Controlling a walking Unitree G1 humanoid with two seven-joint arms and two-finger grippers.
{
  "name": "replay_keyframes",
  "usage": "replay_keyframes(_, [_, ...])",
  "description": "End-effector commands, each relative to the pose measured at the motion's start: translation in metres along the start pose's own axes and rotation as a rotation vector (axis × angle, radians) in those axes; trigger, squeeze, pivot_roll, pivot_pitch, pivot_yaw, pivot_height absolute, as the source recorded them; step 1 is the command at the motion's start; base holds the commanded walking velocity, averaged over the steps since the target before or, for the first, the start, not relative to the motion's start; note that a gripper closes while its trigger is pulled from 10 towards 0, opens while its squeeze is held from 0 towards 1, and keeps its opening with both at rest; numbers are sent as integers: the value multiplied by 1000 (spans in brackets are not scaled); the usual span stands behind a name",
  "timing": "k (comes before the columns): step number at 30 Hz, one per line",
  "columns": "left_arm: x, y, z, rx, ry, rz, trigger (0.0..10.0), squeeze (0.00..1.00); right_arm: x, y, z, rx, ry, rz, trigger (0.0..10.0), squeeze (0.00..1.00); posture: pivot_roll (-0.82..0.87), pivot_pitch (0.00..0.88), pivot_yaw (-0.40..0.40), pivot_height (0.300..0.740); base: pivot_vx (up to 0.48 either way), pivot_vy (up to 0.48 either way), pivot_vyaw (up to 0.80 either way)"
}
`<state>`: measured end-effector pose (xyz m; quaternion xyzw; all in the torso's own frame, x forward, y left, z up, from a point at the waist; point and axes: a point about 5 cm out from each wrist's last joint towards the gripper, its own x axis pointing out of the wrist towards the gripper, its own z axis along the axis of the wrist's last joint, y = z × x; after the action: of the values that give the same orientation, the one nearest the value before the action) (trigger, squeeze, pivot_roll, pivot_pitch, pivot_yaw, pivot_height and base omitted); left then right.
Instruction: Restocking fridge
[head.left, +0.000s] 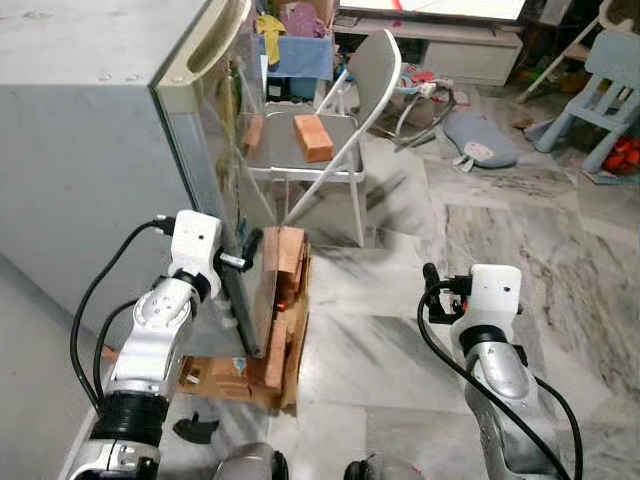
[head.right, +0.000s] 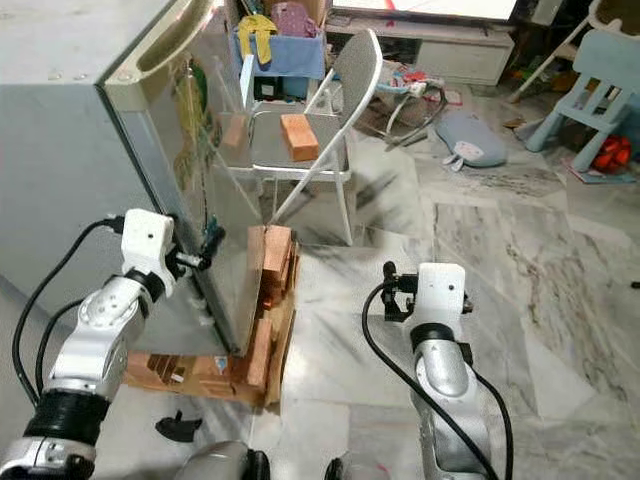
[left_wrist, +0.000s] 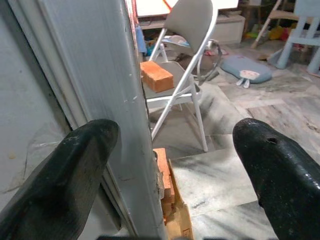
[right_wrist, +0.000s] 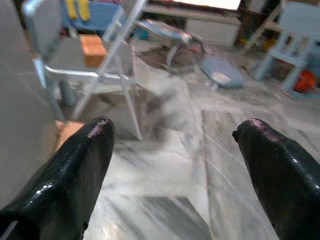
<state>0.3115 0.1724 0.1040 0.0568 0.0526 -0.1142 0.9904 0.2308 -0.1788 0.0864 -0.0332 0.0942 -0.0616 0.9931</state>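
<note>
Left gripper (left_wrist: 172, 165): we see its two black fingers (left_wrist: 60, 175) spread wide, straddling the free edge of the grey metal fridge door (left_wrist: 107, 100), one finger on each side; whether either pad touches the door we cannot tell.
Left arm: we see the silver left arm (head.left: 150, 340) bent at the elbow and raised, its white wrist block close beside the door edge at about mid-height of the door.
Right gripper (right_wrist: 172, 165): we see its fingers wide apart with nothing between them, over bare marble floor.
Right arm: we see the silver right arm (head.left: 490, 350) held forward and low, well apart from the fridge, its wrist pointing toward the chair.
Tall grey fridge (head.left: 80, 120): we see it at the robot's left, its door shut with the edge facing us.
Orange brick-like block (head.left: 313, 137): it lies on the seat of the white folding metal chair (head.left: 345, 120), which stands beyond the fridge door.
Stack of orange bricks (head.left: 283, 280): it rests on a flattened brown cardboard sheet (head.left: 225, 380) on the floor, just beside the foot of the door.
Grey-veined marble floor (head.left: 400, 340): it spreads before the robot, with a pale blue plastic child's chair (head.left: 600, 90) far to the right.
</note>
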Motion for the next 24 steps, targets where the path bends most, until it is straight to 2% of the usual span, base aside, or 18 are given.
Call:
replay_keyframes(1, [1, 24, 9, 2, -22, 112, 10000, 0, -3, -4, 2, 1, 0, -13, 10000, 0, 77, 23, -22, 740, 0, 0, 0])
replay_keyframes(4, [2, 29, 11, 1, -33, 141, 10000, 0, -10, -9, 0, -6, 10, -20, 10000, 0, 73, 24, -19, 740, 0, 0, 0])
replay_keyframes(7, [4, 26, 10, -8, -36, 129, 10000, 0, -8, -12, -1, -1, 19, -33, 10000, 0, 71, 24, -19, 740, 0, 0, 0])
replay_keyframes(12, [10, 22, 12, 0, -48, 141, 10000, 0, -4, -9, 1, -1, 14, -32, 10000, 0, 74, 22, -19, 740, 0, 0, 0])
replay_keyframes(15, [11, 19, 17, -18, -82, 103, 10000, 0, -5, -9, 1, -1, 16, -30, 10000, 0, 75, 19, -20, 740, 0, 0, 0])
replay_keyframes(24, [12, 16, 13, -33, -82, 78, 10000, 0, -3, -8, 2, -1, 16, -29, 10000, 0, 75, 18, -20, 740, 0, 0, 0])
